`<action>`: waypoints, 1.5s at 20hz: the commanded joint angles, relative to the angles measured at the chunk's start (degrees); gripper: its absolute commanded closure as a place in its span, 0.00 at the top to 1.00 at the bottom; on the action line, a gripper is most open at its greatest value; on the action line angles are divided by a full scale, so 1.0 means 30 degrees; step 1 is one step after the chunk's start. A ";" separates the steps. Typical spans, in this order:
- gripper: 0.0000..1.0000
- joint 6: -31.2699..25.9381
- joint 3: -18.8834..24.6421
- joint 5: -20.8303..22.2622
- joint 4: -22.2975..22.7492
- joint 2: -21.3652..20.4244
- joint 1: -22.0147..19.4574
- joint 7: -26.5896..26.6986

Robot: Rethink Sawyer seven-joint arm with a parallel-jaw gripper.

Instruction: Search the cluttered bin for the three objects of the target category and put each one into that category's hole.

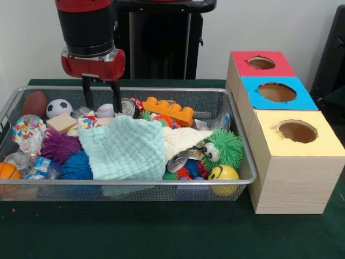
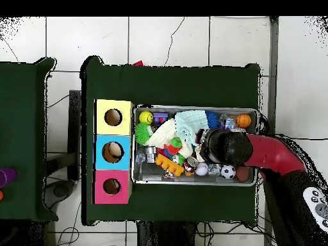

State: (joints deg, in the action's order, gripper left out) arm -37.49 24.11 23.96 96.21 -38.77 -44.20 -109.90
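My gripper point(image 1: 103, 102) hangs open over the wire bin point(image 1: 237, 162), about midway from front to back, its two black fingers point(image 1: 88, 93) spread apart. A white baseball point(image 1: 106, 112) lies behind the gripper. Beside it are a soccer ball point(image 1: 58, 108), a brown football point(image 1: 35, 102), a wooden block point(image 1: 60, 123) and a soda can point(image 1: 129, 107). A mint cloth point(image 1: 126, 147) covers the bin's middle and hides what is under it. In the overhead view the arm point(image 2: 225, 146) hides the gripper.
Three boxes with round holes stand beside the bin: red point(image 1: 261, 63), blue point(image 1: 276, 91), yellow point(image 1: 297, 131). Also in the bin: an orange brick point(image 1: 168, 110), a green fuzzy ball point(image 1: 223, 148), a yellow smiley ball point(image 1: 223, 175), spiky balls point(image 1: 58, 145), a basketball point(image 1: 8, 172).
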 commanded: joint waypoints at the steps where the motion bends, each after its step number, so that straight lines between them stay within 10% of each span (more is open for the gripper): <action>1: 1.00 0.0749 0.1494 0.1308 -0.0778 0.1775 -0.0184 0.3081; 30: 1.00 -0.2415 0.3898 0.1619 -0.1503 0.2720 -0.3275 0.5475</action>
State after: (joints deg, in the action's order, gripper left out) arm -37.33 31.32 26.44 95.47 -33.31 -53.65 -109.81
